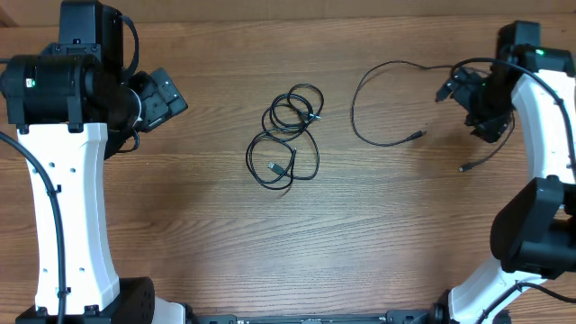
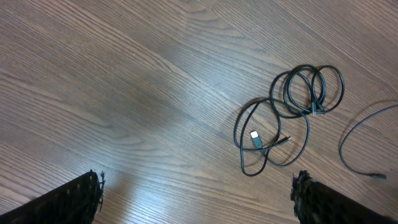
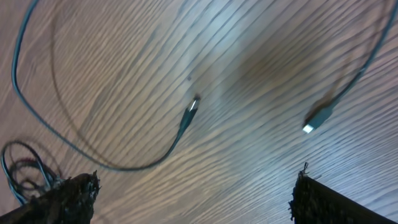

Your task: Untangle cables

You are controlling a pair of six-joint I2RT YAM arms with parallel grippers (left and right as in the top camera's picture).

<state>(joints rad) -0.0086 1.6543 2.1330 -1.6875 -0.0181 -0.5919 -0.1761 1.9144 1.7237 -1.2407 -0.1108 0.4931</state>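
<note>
My left pincer and right pincer gape wide, gripping nothing; tabletop carries one coiled cable bundle, one loose strand.

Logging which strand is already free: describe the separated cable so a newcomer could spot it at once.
On the wooden table, look toward the right arm, away from the coiled bundle at the centre. The loose cable lies there as one wide open curve ending in a small plug. Unlike the bundle's stacked loops, it is a single strand lying apart.
</note>
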